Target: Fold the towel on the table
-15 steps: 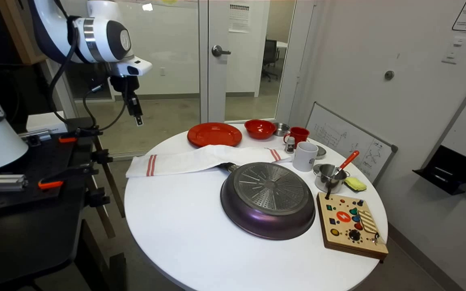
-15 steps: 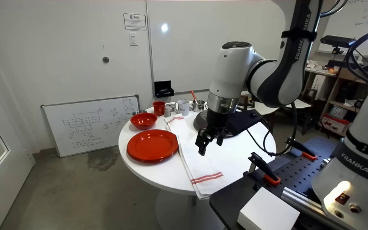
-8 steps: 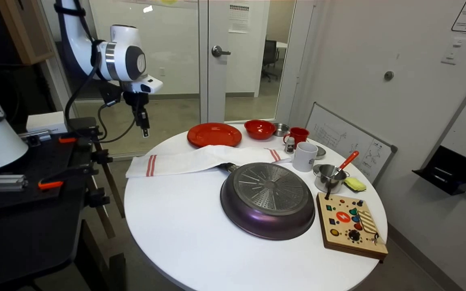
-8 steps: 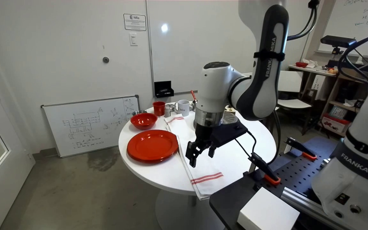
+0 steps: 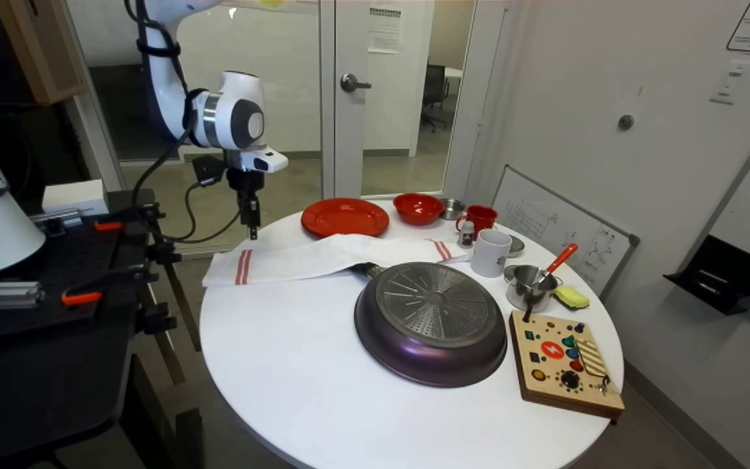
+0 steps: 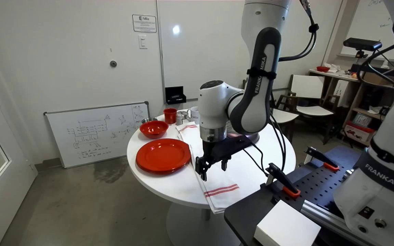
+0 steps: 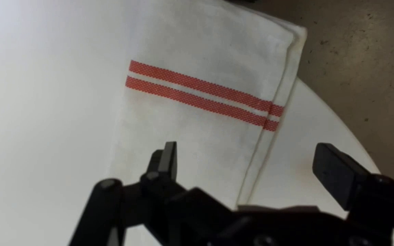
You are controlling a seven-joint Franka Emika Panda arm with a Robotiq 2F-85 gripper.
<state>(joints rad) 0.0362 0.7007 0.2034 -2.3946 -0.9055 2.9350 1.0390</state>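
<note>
The towel (image 5: 310, 259) is a white cloth with red stripes near its ends, lying as a long layered strip on the round white table (image 5: 277, 371). In an exterior view its striped end (image 6: 221, 198) hangs slightly over the table (image 6: 176, 191) edge. My gripper (image 5: 253, 234) is above the striped end, apart from the cloth; it also shows in an exterior view (image 6: 214, 173). In the wrist view the gripper (image 7: 247, 155) is open and empty, one finger over the towel (image 7: 197, 133), the other beyond its layered long edge, over bare table (image 7: 46, 112).
A red plate (image 5: 346, 217) lies beside the towel. An upturned dark pan (image 5: 432, 326) stands close on its other side, its handle against the cloth. A red bowl (image 5: 418, 208), white mug (image 5: 491, 253), pot (image 5: 532, 288) and wooden button box (image 5: 567, 365) are farther off.
The arm has moved down and out over the table, bringing the gripper closer above the towel's striped end. The towel and the other objects have not moved.
</note>
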